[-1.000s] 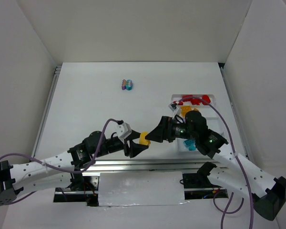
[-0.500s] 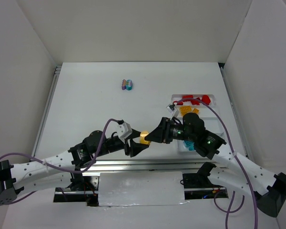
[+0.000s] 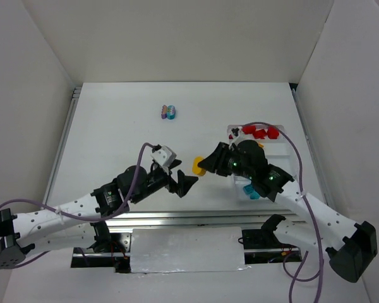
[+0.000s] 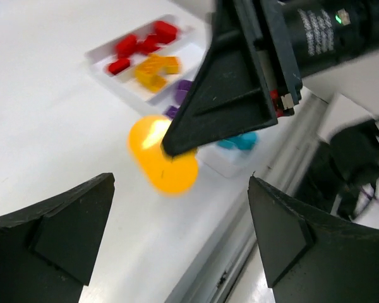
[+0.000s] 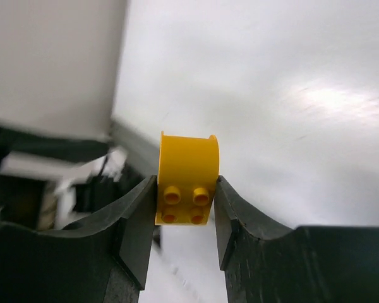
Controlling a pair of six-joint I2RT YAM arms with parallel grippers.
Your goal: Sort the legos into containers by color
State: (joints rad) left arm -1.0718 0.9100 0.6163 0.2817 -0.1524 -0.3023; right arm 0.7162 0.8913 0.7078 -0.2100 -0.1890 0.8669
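Brick [image 5: 184,183] now lengthwise in right fingers [image 5: 136,233]

The yellow brick [image 5: 185,158] is seen to be moulded plastic, smooth and faintly glossy, and a pale highlight is caught on its rounded face. The right pincer [image 5: 185,189] is made of black plastic with a dull, slightly grainy finish. The same matt black is shown by the left pincer [image 4: 180,178]. The tray [image 4: 100,58] is formed of thin white plastic with a light sheen, and the red bricks [image 4: 139,44] in it are shiny. The worktop [image 3: 126,139] is faced with a smooth white surface on which a soft glare is reflected. Bare silvery metal is seen in the rail [image 3: 177,216] along the near edge. The arm shells [image 3: 44,224] are white matt plastic.
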